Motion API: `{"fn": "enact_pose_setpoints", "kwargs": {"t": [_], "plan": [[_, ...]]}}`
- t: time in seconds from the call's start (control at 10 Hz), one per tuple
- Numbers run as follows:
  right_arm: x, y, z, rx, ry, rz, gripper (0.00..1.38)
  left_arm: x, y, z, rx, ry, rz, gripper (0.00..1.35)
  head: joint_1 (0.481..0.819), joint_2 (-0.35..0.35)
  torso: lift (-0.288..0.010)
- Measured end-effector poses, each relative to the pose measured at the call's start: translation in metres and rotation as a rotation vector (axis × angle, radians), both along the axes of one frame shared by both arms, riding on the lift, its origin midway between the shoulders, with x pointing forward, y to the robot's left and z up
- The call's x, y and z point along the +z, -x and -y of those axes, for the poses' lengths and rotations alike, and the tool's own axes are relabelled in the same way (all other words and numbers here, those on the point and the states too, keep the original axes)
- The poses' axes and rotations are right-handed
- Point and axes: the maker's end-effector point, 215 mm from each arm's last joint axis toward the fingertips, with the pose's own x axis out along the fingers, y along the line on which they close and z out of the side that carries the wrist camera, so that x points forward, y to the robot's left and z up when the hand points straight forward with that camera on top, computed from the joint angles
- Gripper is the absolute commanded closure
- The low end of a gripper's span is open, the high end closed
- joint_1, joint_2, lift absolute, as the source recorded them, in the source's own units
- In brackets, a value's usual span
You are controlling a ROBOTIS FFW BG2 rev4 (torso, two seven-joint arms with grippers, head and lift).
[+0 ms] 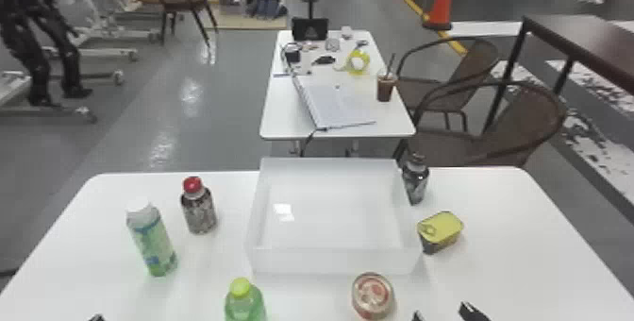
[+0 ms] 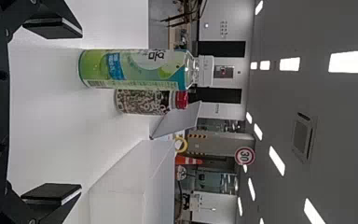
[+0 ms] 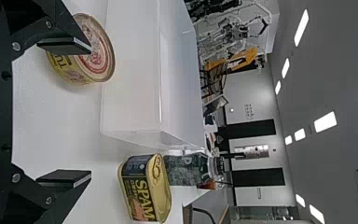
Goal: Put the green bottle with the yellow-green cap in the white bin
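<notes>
Taking the clock from the middle of the white bin [image 1: 336, 262], with 12 pointing away from the robot, the green bottle [image 1: 245, 305] stands upright close in, at about 7 o'clock, its yellow-green cap [image 1: 240, 287] uppermost. Also near, the left arm's fingers [image 2: 53, 193] are spread wide around nothing, and the right arm's fingers [image 3: 65, 178] are partly open. The bottle looks like thin, smooth plastic: probably light to middling, since how full it is I cannot tell, apt to give under a hard squeeze and perhaps a little slippery. I would take it round the body below the shoulder, firmly but gently, rather than by the small cap, and lift it clear of the bin's near wall. The left arm seems the handier of the 2. A round can [image 1: 372, 295] sits at 5 o'clock, and farther off a white-capped bottle [image 1: 153, 244], also green and easily mistaken for the target, stands near 9, with a red-capped bottle [image 1: 199, 209] just beyond it
</notes>
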Motion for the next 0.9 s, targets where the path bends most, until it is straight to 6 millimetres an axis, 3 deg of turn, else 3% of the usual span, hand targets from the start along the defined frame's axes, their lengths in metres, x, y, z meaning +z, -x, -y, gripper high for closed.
{"fn": "enact_pose_setpoints", "kwargs": {"t": [0.7, 0.9], "plan": [[0.000, 0.002, -0.002, -0.003, -0.008, 0.002, 0.33, 0.003, -0.007, -0.002, -0.008, -0.017, 0.018, 0.13, 0.549, 0.000, -0.100], [-0.001, 0.003, -0.002, -0.002, -0.008, -0.001, 0.33, -0.002, -0.009, 0.020, -0.044, 0.016, 0.004, 0.13, 0.549, 0.000, -0.100]]}}
